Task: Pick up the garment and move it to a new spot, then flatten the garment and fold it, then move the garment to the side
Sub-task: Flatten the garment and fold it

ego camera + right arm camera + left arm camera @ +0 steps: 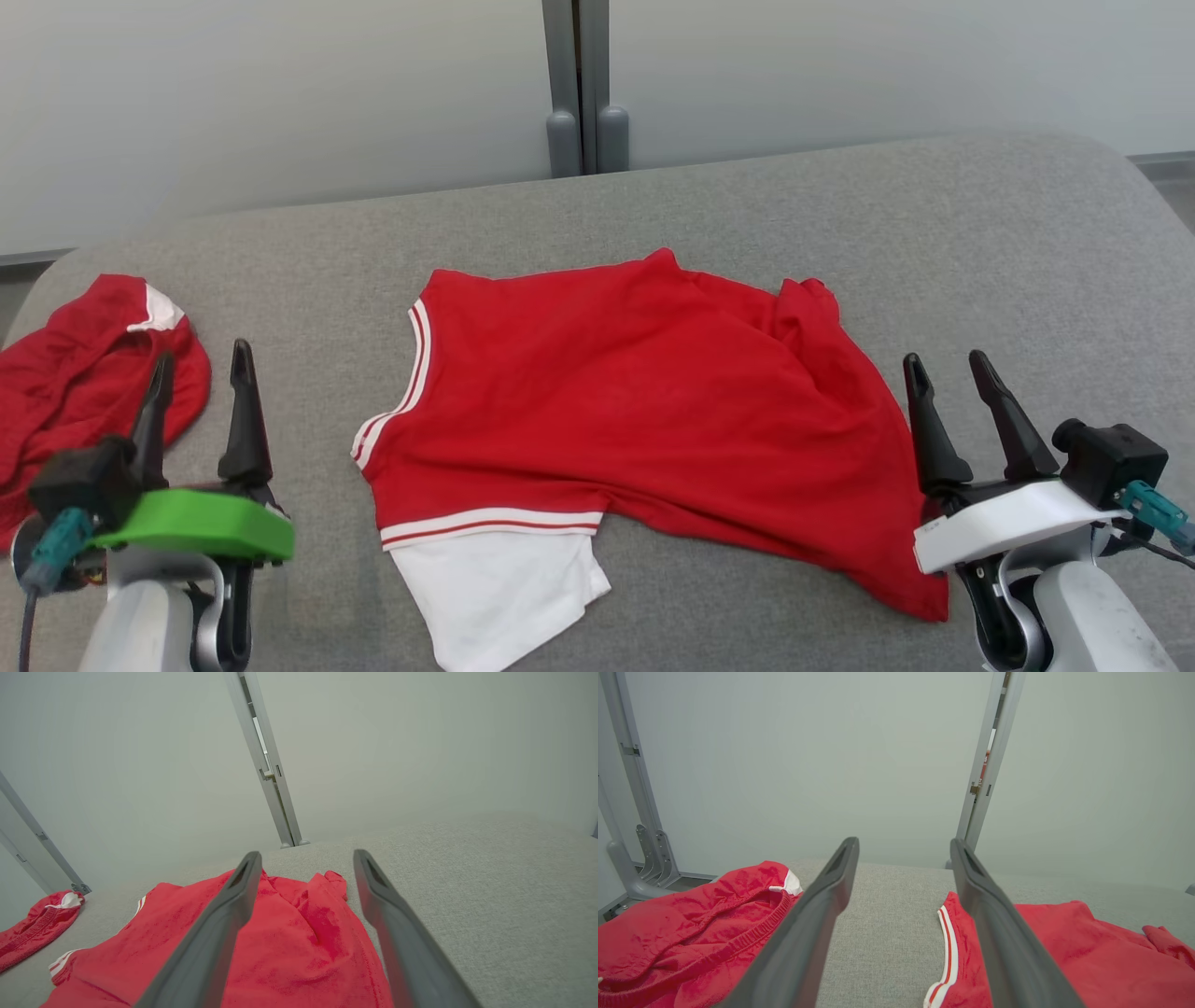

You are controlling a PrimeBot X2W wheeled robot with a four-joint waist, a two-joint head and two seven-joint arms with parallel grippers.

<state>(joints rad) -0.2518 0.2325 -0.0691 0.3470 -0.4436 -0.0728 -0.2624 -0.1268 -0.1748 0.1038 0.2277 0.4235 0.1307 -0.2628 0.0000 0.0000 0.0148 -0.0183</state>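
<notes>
Left gripper (202, 355): fingers apart, empty, left of garment (635, 392).
Right gripper (946, 357): fingers apart, empty, at garment's right edge.
Done: probably placed, roughly spread.
Remaining: flatten bunched right side, fold, shift aside.

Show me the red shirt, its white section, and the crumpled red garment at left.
red shirt (644, 392): head view, middle of its red body.
white section (499, 593): head view, centre of the white cloth.
crumpled red garment (75, 373): head view, middle of the bunched cloth.

A grey fabric surface (840, 205), perhaps a padded bench, bears a red shirt (635, 392) and a crumpled red garment (75, 373).
</notes>
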